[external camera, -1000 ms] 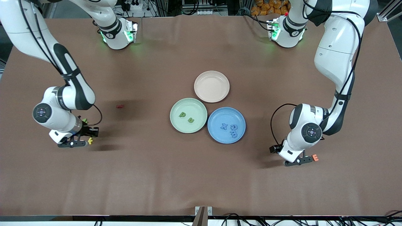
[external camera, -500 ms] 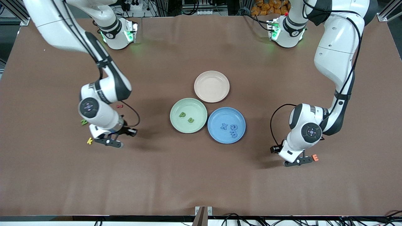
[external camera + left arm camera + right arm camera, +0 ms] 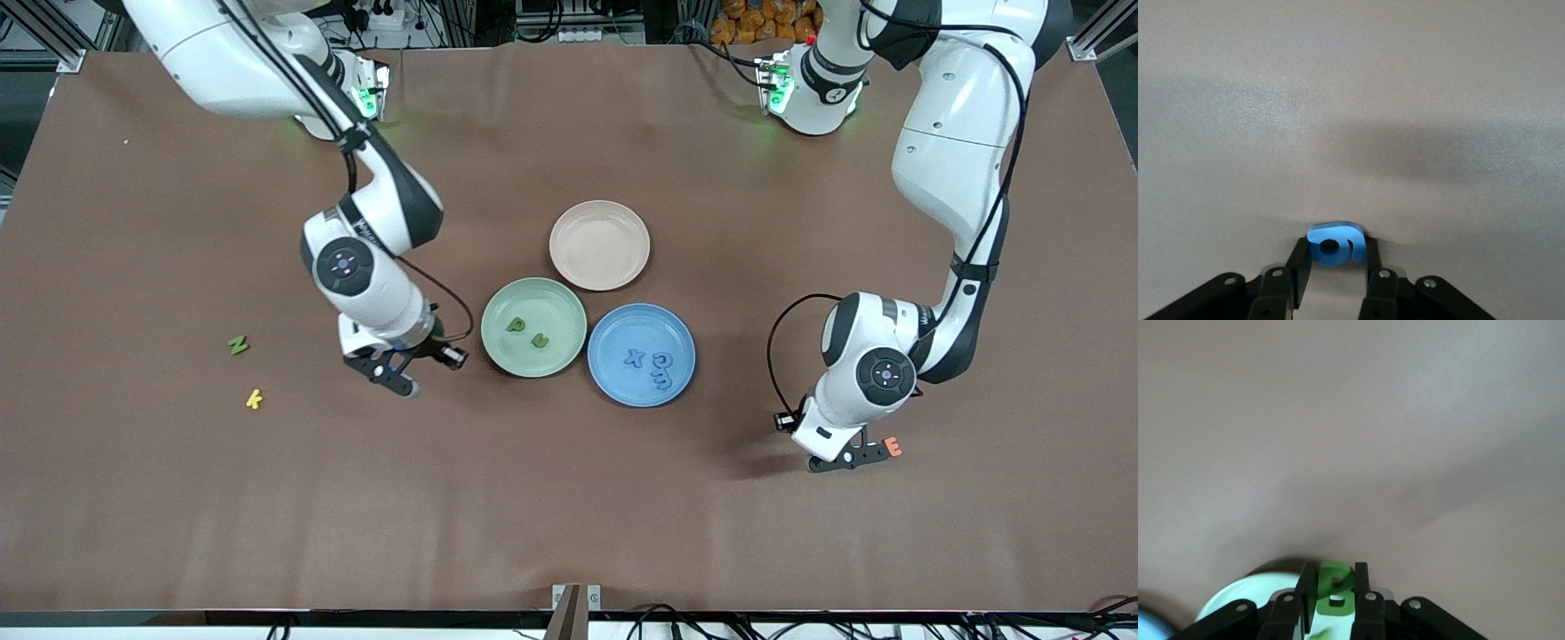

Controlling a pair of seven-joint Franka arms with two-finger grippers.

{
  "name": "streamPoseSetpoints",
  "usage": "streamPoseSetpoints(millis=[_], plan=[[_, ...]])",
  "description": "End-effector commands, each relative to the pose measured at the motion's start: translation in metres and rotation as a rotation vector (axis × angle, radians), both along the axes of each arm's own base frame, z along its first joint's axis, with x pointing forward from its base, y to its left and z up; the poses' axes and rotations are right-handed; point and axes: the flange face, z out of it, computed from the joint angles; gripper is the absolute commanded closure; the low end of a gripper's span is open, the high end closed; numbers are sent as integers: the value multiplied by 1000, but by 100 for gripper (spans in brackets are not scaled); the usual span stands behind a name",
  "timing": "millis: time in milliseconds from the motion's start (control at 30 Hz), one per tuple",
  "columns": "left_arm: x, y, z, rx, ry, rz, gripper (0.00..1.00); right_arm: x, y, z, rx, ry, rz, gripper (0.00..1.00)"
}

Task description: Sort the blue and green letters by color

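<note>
Left tool: my left tool [image 3: 853,460] is down at the worktop [image 3: 569,516], at 4 o'clock from the blue plate [image 3: 622,387] and well apart from it. It is clenched on the blue letter [image 3: 1333,243], one pad on each side.
Right tool: my right tool [image 3: 397,380] grasps the green B [image 3: 1336,590] by its two flat sides. It hangs over the worktop, just off the 8 o'clock rim of the green plate [image 3: 498,302].
Sorted: p [image 3: 516,325] and u [image 3: 540,340] lie in the green plate. X [image 3: 633,357] and two more blue letters lie in the blue plate.
Remaining: the green N [image 3: 237,345] lies on the worktop, well out at 9 o'clock from the green plate.
Handling: I judge the letters light, stiff and thick. Pinch across parallel side faces, near the middle, so the piece cannot pivot. A low release should prevent bouncing off the plate.
Caution: the orange E [image 3: 893,447] lies just beside my left tool. Lift straight up.
</note>
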Motion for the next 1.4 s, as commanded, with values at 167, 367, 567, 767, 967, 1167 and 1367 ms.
streamPoseSetpoints(millis=[167, 367, 567, 767, 967, 1167, 1367], plan=[[-9, -34, 26, 6, 50, 14, 95, -37, 74, -18, 10, 45, -100, 100], [-22, -87, 62, 5, 80, 42, 95, -59, 116, -38, -8, 52, -119, 100], [-41, -137, 79, -47, 88, 77, 95, -63, 122, -59, -47, 20, -159, 32], [-64, -187, 80, -52, 90, 110, 95, -62, 120, -60, -55, 4, -137, 0], [-88, -229, 77, -46, 95, 131, 94, -59, 117, -55, -53, -3, -137, 0], [-104, -250, 70, -26, 97, 121, 2, -44, 89, -36, -69, -32, -57, 0], [-98, -241, 73, -22, 91, 125, 0, -36, 27, -16, -122, -44, 72, 0]])
